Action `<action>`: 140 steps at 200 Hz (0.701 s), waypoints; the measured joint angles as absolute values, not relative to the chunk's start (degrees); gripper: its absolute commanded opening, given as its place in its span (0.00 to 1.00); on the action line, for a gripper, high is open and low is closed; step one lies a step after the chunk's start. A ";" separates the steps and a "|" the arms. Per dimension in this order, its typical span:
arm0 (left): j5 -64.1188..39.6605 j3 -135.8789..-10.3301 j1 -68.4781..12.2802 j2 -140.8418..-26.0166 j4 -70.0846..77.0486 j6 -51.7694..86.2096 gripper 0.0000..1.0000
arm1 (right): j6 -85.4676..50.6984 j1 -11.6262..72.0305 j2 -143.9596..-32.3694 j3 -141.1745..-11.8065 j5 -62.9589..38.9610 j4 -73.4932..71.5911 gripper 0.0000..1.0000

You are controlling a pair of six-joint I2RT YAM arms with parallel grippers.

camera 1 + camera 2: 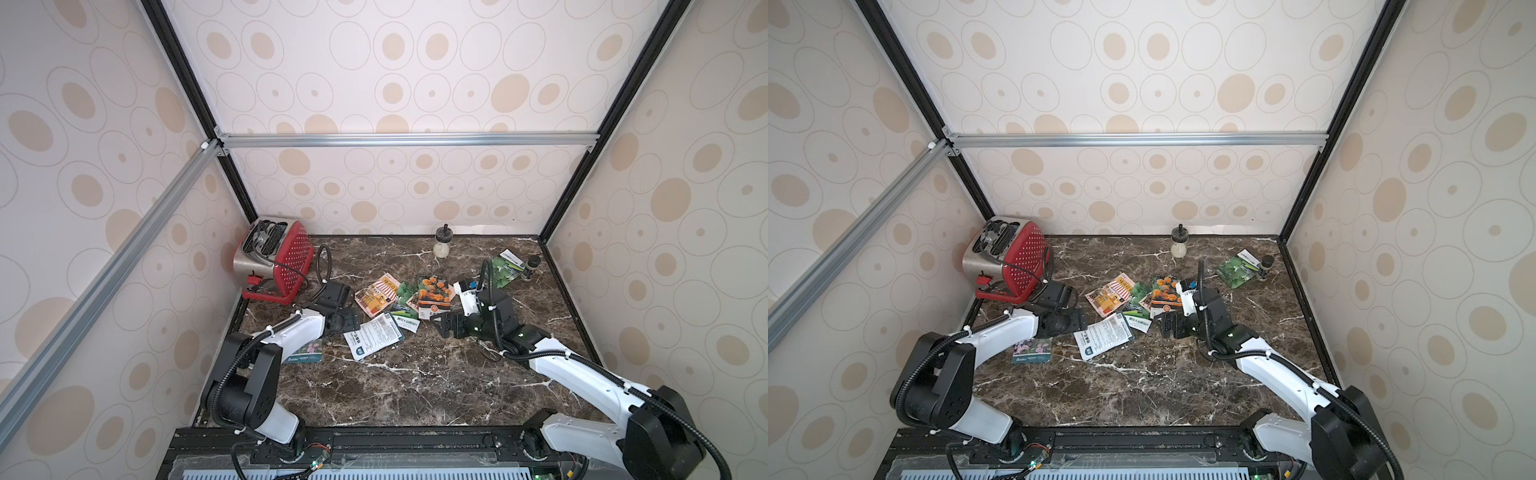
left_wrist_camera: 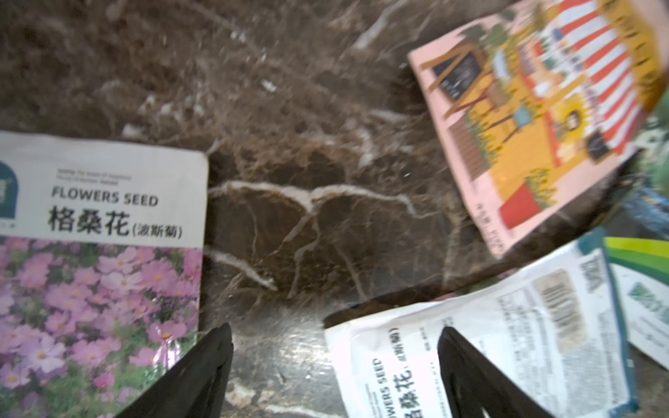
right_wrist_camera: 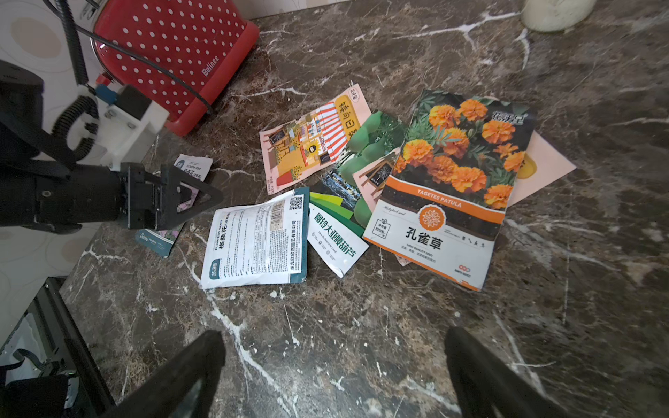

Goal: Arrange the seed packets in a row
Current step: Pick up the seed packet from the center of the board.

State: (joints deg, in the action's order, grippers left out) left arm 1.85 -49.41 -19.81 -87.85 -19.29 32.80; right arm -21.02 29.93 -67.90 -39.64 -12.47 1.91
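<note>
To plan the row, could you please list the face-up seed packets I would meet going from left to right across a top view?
purple-flower packet → shopfront packet → marigold packet → green leafy packet; the overlapped packets in the pile are left out.

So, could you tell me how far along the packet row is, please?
Barely started. Only the purple-flower packet lies apart beside the left arm, perhaps the row's start. Nothing is in hand: the left tool and right tool are open and empty. Left: the marigold packet, shopfront packet and white-backed packet lie in a loose heap, and the green packet sits off by the dark jar.
</note>
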 measured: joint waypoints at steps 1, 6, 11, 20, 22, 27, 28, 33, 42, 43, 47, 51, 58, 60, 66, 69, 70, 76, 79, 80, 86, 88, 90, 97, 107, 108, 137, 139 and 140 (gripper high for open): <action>1.78 -49.56 -19.92 -87.85 -19.22 32.71 0.90 | -21.17 29.95 -68.12 -39.64 -12.58 1.78 0.96; 1.58 -50.06 -20.25 -87.85 -19.07 32.51 0.90 | -21.69 30.11 -68.77 -39.64 -13.15 1.43 0.94; 1.48 -50.46 -20.60 -87.85 -18.90 32.38 0.90 | -22.22 30.22 -69.45 -39.64 -13.58 1.02 0.93; 1.23 -51.00 -21.21 -87.92 -18.65 32.08 0.89 | -23.29 30.52 -70.87 -39.64 -14.48 0.23 0.91; 1.19 -51.07 -21.34 -87.99 -18.55 32.05 0.89 | -23.57 30.63 -71.24 -39.64 -14.76 -0.03 0.91; 1.04 -51.16 -21.61 -88.09 -18.28 31.99 0.89 | -24.27 30.87 -72.03 -39.64 -15.29 -0.54 0.90; 1.02 -51.16 -21.67 -88.16 -18.17 31.99 0.88 | -24.34 30.92 -72.18 -39.64 -15.38 -0.60 0.90; 0.82 -51.16 -21.85 -88.38 -17.93 31.92 0.87 | -24.99 31.18 -73.03 -39.64 -15.99 -1.19 0.89; 0.45 -51.13 -22.17 -89.12 -17.58 31.88 0.85 | -26.33 31.68 -74.67 -39.62 -17.12 -2.33 0.88; 0.40 -51.13 -22.22 -89.19 -17.56 31.88 0.84 | -26.41 31.73 -74.78 -39.62 -17.23 -2.39 0.88; 0.27 -51.13 -22.33 -89.60 -17.43 31.86 0.84 | -27.07 31.92 -75.53 -39.62 -17.74 -2.94 0.87; 0.12 -51.11 -22.37 -90.00 -17.23 31.86 0.83 | -27.75 32.08 -76.25 -39.59 -18.35 -3.49 0.86; -0.12 -51.03 -22.59 -90.70 -16.99 31.86 0.81 | -28.80 32.25 -77.49 -39.55 -19.20 -4.58 0.84; -0.14 -50.98 -22.63 -90.89 -16.91 31.86 0.80 | -29.19 32.29 -77.87 -39.53 -19.53 -4.95 0.83; -0.34 -50.78 -22.76 -91.35 -16.62 31.86 0.80 | -30.09 32.38 -78.83 -39.51 -20.23 -5.78 0.81; -0.40 -50.65 -22.85 -91.53 -16.51 31.86 0.79 | -30.39 32.47 -79.40 -39.51 -20.64 -6.24 0.79; -0.47 -50.57 -22.90 -91.61 -16.43 31.88 0.79 | -30.50 32.47 -79.50 -39.51 -20.75 -6.35 0.79; -0.60 -50.19 -22.94 -91.79 -16.19 31.88 0.78 | -31.35 32.58 -80.60 -39.51 -21.50 -7.31 0.77; -0.73 -50.02 -22.96 -91.85 -16.10 31.88 0.78 | -31.99 32.60 -80.99 -39.51 -21.78 -7.64 0.76; -0.80 -49.91 -22.96 -91.88 -16.08 31.90 0.78 | -32.18 32.64 -81.23 -39.51 -21.93 -7.86 0.76; -0.95 -49.52 -23.00 -91.92 -15.88 31.90 0.77 | -33.01 32.80 -82.26 -39.51 -22.61 -8.71 0.75; -0.97 -49.36 -23.00 -91.92 -15.81 31.90 0.77 | -33.26 32.86 -82.52 -39.51 -22.81 -8.93 0.75; -1.02 -49.23 -23.00 -91.92 -15.75 31.90 0.77 | -33.36 32.93 -82.87 -39.51 -23.00 -9.17 0.74; -1.17 -48.82 -23.00 -91.92 -15.57 31.92 0.76 | -34.26 33.15 -83.99 -39.51 -23.66 -9.96 0.72; -1.23 -48.23 -23.00 -91.94 -15.18 31.92 0.75 | -35.62 33.41 -85.52 -39.51 -24.47 -11.14 0.69; -1.23 -48.14 -23.00 -91.92 -15.14 31.92 0.75 | -35.68 33.43 -85.67 -39.51 -24.53 -11.27 0.69; -1.58 -46.57 -23.00 -91.98 -13.82 31.94 0.72 | -39.24 33.98 -91.11 -39.51 -26.96 -15.75 0.65; -1.61 -46.52 -23.00 -91.98 -13.80 31.94 0.71 | -39.53 34.00 -91.50 -39.51 -27.00 -15.94 0.65; -1.61 -46.50 -23.00 -91.98 -13.72 31.94 0.71 | -39.62 34.02 -91.61 -39.51 -27.03 -16.03 0.65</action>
